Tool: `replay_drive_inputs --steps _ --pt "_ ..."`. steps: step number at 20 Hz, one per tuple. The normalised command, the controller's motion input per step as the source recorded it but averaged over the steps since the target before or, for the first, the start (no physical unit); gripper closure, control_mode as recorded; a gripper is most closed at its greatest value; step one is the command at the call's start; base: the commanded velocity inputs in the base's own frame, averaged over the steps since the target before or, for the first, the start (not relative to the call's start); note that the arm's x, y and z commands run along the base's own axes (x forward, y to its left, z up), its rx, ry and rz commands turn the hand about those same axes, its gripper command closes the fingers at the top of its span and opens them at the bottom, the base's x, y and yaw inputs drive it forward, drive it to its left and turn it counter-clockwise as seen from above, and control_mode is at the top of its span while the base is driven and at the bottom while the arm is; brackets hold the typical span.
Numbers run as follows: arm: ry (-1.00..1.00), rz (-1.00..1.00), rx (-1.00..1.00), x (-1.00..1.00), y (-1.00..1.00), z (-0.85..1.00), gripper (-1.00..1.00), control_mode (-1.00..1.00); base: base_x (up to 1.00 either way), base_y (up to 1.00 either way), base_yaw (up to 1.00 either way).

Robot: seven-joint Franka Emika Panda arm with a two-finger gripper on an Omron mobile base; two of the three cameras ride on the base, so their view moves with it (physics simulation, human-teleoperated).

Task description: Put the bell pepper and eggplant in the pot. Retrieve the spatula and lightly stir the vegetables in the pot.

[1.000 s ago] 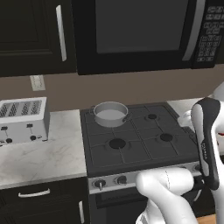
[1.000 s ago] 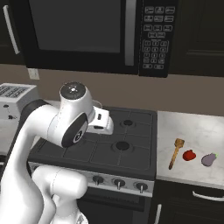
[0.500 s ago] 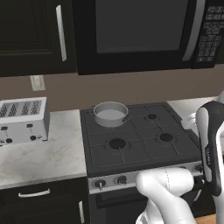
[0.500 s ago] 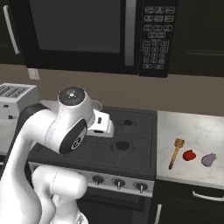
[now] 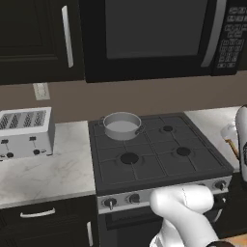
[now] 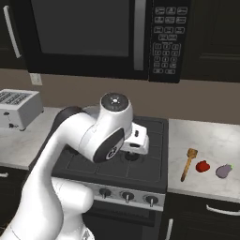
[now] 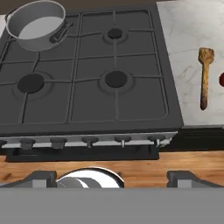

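Note:
The silver-grey pot (image 5: pixel 121 125) stands empty on the stove's back left burner, also at the hand view's top left (image 7: pixel 37 24). On the counter right of the stove the wooden spatula (image 6: pixel 189 164) lies lengthwise, with the red bell pepper (image 6: pixel 202 166) beside it and the purple eggplant (image 6: pixel 224 171) furthest right. In the hand view the spatula (image 7: pixel 204 76) is at the right, and a red sliver of the bell pepper (image 7: pixel 222 79) shows at the edge. My gripper (image 7: pixel 112 178) is open and empty, hovering over the stove's front, left of the vegetables.
The black four-burner stove (image 5: pixel 159 159) has knobs along its front. A white toaster (image 5: pixel 24 132) sits on the left counter. A microwave (image 6: pixel 93 37) and dark cabinets hang above. My arm (image 6: pixel 110 136) rises over the stove's front right.
The arm has swung to the right, toward the counter with the vegetables. The gripper stays open and nothing on the stove or counter has moved.

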Motion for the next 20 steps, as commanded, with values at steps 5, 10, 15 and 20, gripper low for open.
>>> replay_drive_inputs --steps 5,10,15,20 --pt "0.17 -0.10 0.00 0.13 -1.00 0.00 -1.00 -1.00 0.00 0.00 0.00" --pt "0.21 -0.17 0.00 0.39 -0.88 -0.01 -1.00 -1.00 0.00 0.00 0.00" --pt "0.08 -0.04 0.00 0.38 -0.88 -0.20 -1.00 -1.00 0.00 0.00 0.00" --pt "0.00 0.00 0.00 0.32 -0.14 -0.64 -1.00 -1.00 0.00 0.00 0.00"
